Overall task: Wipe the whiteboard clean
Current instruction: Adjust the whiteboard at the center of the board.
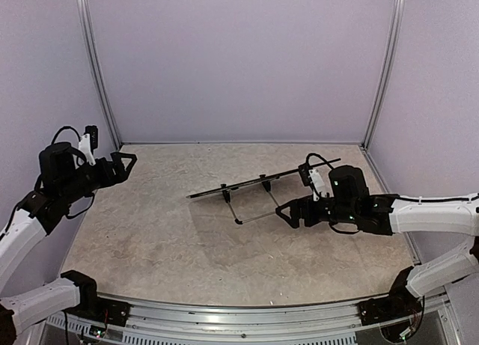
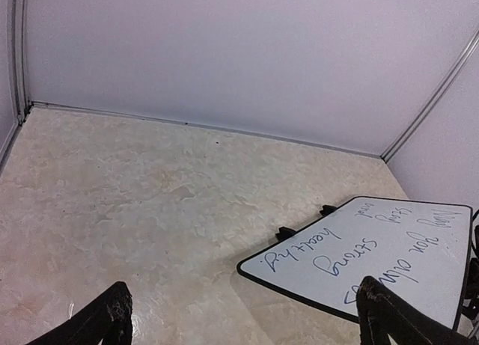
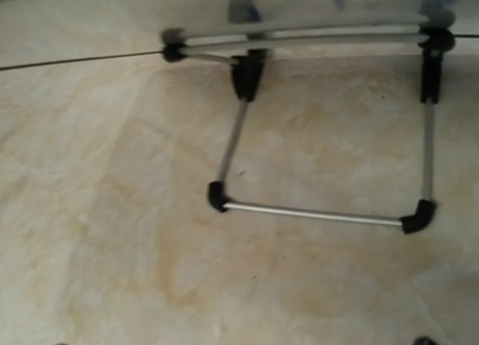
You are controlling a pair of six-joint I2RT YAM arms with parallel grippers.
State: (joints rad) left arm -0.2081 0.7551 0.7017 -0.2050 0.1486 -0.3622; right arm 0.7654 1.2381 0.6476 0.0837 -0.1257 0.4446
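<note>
The whiteboard (image 1: 262,179) stands tilted on a wire stand (image 1: 254,216) in the middle of the table, edge-on in the top view. In the left wrist view its white face (image 2: 389,248) bears dark handwriting and has a thin black rim. My left gripper (image 1: 123,165) is open and empty, raised at the far left, well away from the board; its fingertips (image 2: 108,319) show at the bottom of its view. My right gripper (image 1: 288,212) is open and empty just behind the board, facing the stand's metal bar (image 3: 314,212). No eraser is in view.
The tabletop (image 1: 150,233) is beige and mottled, with lilac walls on three sides and metal corner posts (image 1: 97,68). The board's two black feet (image 2: 286,232) rest on the table. The stand's legs (image 3: 233,139) slope from the board's back to the table.
</note>
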